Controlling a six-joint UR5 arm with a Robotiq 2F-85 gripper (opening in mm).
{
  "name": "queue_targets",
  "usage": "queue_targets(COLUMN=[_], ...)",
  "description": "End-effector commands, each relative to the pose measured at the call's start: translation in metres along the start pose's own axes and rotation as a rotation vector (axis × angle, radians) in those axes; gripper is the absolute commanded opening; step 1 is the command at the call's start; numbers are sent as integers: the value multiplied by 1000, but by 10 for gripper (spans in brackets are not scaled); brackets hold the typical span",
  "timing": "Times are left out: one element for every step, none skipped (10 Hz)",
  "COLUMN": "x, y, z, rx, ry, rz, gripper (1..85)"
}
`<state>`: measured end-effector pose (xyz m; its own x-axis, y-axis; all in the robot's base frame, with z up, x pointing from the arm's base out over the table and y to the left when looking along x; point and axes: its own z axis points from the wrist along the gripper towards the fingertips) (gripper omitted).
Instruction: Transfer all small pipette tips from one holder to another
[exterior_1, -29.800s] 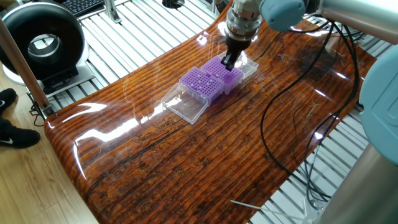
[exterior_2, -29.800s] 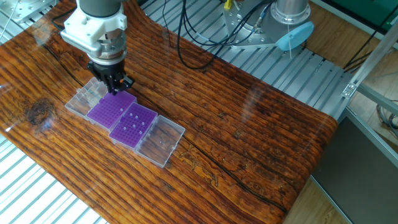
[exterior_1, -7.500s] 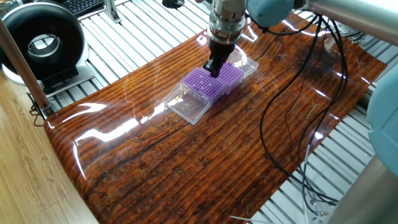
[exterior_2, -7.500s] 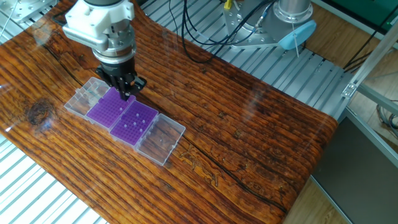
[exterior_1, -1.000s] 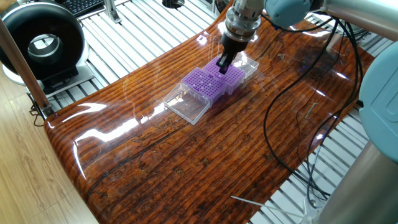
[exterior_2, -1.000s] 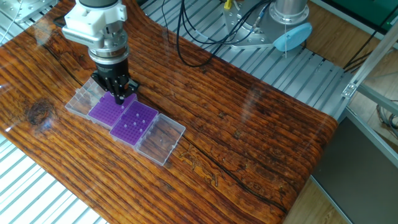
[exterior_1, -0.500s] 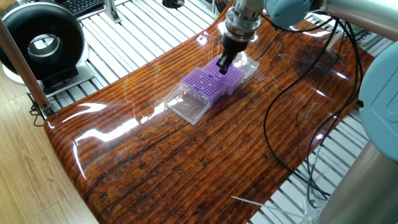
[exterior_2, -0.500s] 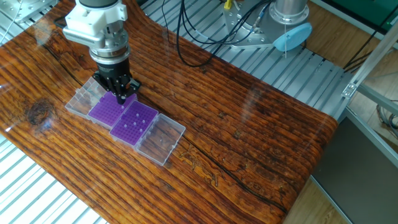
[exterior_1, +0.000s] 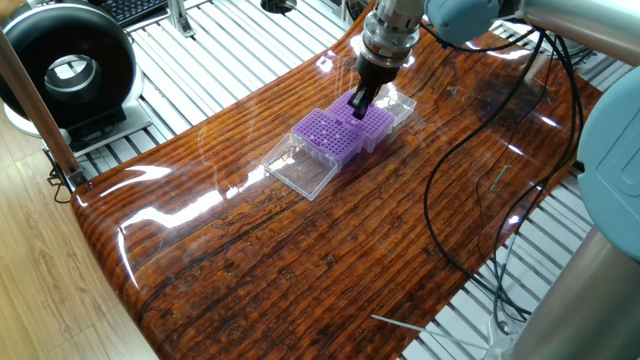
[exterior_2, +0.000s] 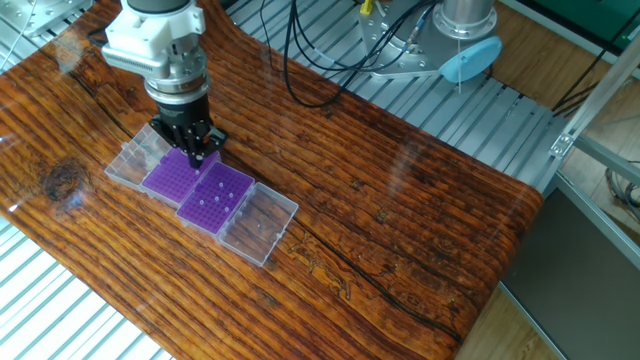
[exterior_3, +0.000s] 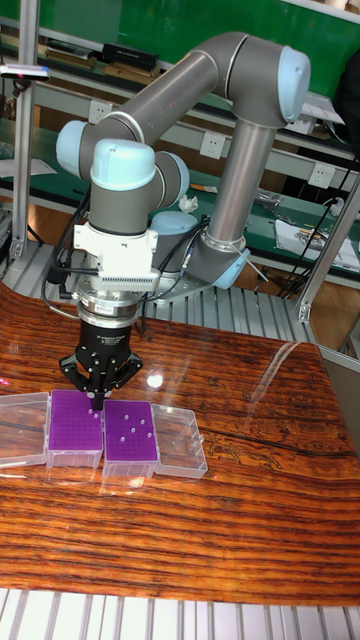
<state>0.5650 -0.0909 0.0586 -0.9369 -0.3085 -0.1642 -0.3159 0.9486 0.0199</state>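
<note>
Your hand (exterior_3: 97, 402) points straight down over the two purple racks on the wooden counter (exterior_2: 400, 230), its dark fingers (exterior_2: 193, 147) drawn close together at the tips; whether they pinch a tip you cannot tell, it is too small to see. Directly beneath the hand lies the rack (exterior_3: 75, 413) with hardly any white tips visible in it, and the fingertips sit low over the edge of it that faces the other rack. Just beside the hand, touching that first rack, is the second rack (exterior_3: 131, 430), which carries a scatter of small white tips (exterior_2: 221, 198) in its holes. Each rack's clear lid (exterior_2: 258, 227) lies flat open on the far side from the hand.
</note>
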Motion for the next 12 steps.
queue_targets(x=[-13, -17, -19, -20, -21, -21, -22, -23, -23, -24, -24, -24], y=[10, 13, 17, 23, 29, 36, 41, 43, 46, 48, 48, 47], z=[-3, -5, -7, -6, -4, -3, -3, -3, -1, 0, 1, 2], rx=[-11, -12, -9, -9, -1, 4, 6, 6, 7, 6, 4, 3], ry=[-5, -1, 5, 5, 2, 2, 3, 3, 0, -5, -8, -11], rz=[24, 30, 41, 50, 64, 74, 77, 78, 78, 80, 79, 73], gripper=[143, 157, 160, 167, 167, 167, 167, 167, 170, 170, 170, 170])
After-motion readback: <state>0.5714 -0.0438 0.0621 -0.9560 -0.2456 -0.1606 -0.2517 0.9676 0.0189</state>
